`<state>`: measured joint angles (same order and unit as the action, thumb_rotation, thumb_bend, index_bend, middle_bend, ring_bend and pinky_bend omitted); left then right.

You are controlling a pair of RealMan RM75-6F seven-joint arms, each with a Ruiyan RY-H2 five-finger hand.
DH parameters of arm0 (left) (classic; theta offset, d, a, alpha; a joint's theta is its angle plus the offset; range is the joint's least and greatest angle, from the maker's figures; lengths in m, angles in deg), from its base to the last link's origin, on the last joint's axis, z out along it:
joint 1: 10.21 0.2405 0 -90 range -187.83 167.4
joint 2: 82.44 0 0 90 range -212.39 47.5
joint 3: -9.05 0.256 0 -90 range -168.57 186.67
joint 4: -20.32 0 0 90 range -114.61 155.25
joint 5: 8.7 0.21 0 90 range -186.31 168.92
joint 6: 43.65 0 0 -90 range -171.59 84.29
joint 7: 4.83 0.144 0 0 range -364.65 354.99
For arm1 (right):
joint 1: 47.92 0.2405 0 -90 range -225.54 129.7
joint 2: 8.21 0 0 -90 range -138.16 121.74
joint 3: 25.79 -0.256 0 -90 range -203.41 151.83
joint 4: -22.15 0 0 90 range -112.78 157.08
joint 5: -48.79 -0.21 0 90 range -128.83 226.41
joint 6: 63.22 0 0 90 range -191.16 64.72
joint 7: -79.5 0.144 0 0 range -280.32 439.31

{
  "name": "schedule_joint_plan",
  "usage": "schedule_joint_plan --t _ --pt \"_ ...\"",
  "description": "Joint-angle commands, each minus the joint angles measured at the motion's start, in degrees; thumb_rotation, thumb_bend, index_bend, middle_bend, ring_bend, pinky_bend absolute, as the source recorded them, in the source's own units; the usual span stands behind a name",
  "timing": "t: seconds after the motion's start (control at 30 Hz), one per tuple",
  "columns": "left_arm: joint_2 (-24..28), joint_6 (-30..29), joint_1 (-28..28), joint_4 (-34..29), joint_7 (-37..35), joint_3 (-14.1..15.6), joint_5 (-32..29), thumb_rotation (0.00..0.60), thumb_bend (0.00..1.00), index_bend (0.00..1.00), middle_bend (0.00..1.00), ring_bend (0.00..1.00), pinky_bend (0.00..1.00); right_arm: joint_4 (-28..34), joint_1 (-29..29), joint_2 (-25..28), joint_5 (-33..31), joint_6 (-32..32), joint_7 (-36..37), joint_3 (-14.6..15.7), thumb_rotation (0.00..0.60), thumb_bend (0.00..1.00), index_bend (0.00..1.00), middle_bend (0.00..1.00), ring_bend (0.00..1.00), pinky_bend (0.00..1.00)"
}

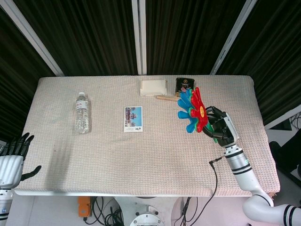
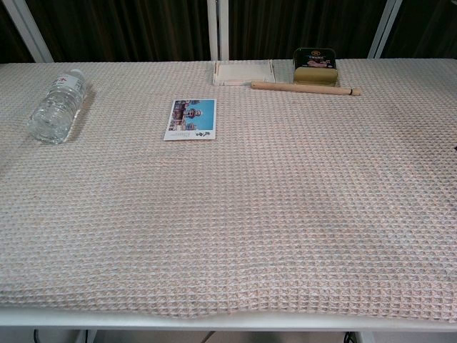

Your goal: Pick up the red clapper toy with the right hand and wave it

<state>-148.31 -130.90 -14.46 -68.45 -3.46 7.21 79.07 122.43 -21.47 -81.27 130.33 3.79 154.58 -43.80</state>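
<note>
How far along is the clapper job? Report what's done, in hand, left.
Done: the right hand grips the red clapper toy, raised clear of the table; the chest view shows neither. In hand: the toy's palm tilts up, consistent with a wave. Left: one frame can't show how much waving remains. The left hand idles off the table's edge.

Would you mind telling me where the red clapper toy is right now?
In the head view, the red clapper toy is on the table's right side, held by the right hand, just below the dark tin; the chest view doesn't show it.
</note>
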Motion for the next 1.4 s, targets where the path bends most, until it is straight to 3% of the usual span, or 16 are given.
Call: schedule_joint_plan --t 0.03,0.17,0.27,0.4,0.57,0.7,0.87,0.93,1.07,1.17,1.27,1.4 --pt "0.0 0.1 0.0 0.0 0.0 0.0 -0.1 0.600 0.16 0.04 0.00 0.00 0.00 -4.2 2.5 0.8 -3.9 -5.3 -39.2 3.0 0.600 0.46 0.94 0.77 0.74 0.92" --pt "0.0 0.5 0.0 0.1 -0.1 0.1 -0.4 0.600 0.16 0.04 0.00 0.00 0.00 -4.8 4.8 0.6 -9.0 -7.6 -68.5 6.2 0.600 0.47 0.93 0.78 0.75 0.92" --pt "-0.1 0.7 -0.1 0.2 -0.2 0.1 -0.5 0.600 0.16 0.04 0.00 0.00 0.00 -3.5 6.1 0.6 -14.4 -8.0 -83.3 7.2 0.600 0.48 0.93 0.78 0.77 0.92" --pt "0.0 0.7 0.0 0.2 -0.4 0.1 -0.6 0.600 0.16 0.04 0.00 0.00 0.00 -0.5 7.1 1.1 -21.0 -8.3 -91.2 7.1 0.600 0.48 0.93 0.78 0.77 0.92" --pt "0.1 0.6 0.1 0.2 -0.4 0.1 -0.7 0.600 0.16 0.04 0.00 0.00 0.00 1.5 7.1 2.0 -22.5 -7.5 -91.0 6.2 0.600 0.48 0.93 0.78 0.77 0.92" --pt "0.0 0.8 0.0 0.2 -0.5 0.1 -0.7 0.600 0.16 0.04 0.00 0.00 0.00 3.5 5.8 2.8 -21.2 -8.2 -80.6 3.9 0.600 0.48 0.93 0.78 0.77 0.92" --pt "-0.1 0.7 0.0 0.3 -0.6 0.1 -0.7 0.600 0.16 0.04 0.00 0.00 0.00 4.8 2.7 3.8 -17.4 -8.9 -58.2 -0.7 0.600 0.47 0.93 0.79 0.77 0.92" --pt "-0.1 0.6 0.0 0.4 -0.6 0.1 -0.7 0.600 0.16 0.04 0.00 0.00 0.00 5.0 1.1 3.7 -14.8 -8.8 -46.2 -2.7 0.600 0.47 0.93 0.79 0.77 0.92" --pt "-0.1 0.3 0.0 0.6 -0.8 0.0 -0.4 0.600 0.16 0.04 0.00 0.00 0.00 4.9 -1.6 5.2 -7.8 -11.9 -14.8 -6.0 0.600 0.47 0.93 0.79 0.77 0.92" --pt "-0.2 0.2 0.1 0.7 -0.9 0.0 -0.3 0.600 0.16 0.04 0.00 0.00 0.00 1.7 -2.5 6.0 -1.5 -11.1 1.1 -6.5 0.600 0.46 0.93 0.79 0.77 0.92" --pt "-0.1 0.2 0.1 0.7 -1.0 0.0 -0.3 0.600 0.16 0.04 0.00 0.00 0.00 -1.1 -2.6 6.4 2.6 -9.6 10.5 -5.7 0.600 0.46 0.93 0.79 0.77 0.92" --pt "-0.2 0.2 0.0 0.8 -1.0 0.0 -0.3 0.600 0.16 0.04 0.00 0.00 0.00 -3.8 -1.9 6.9 5.3 -8.7 17.2 -4.2 0.600 0.46 0.93 0.79 0.77 0.92"
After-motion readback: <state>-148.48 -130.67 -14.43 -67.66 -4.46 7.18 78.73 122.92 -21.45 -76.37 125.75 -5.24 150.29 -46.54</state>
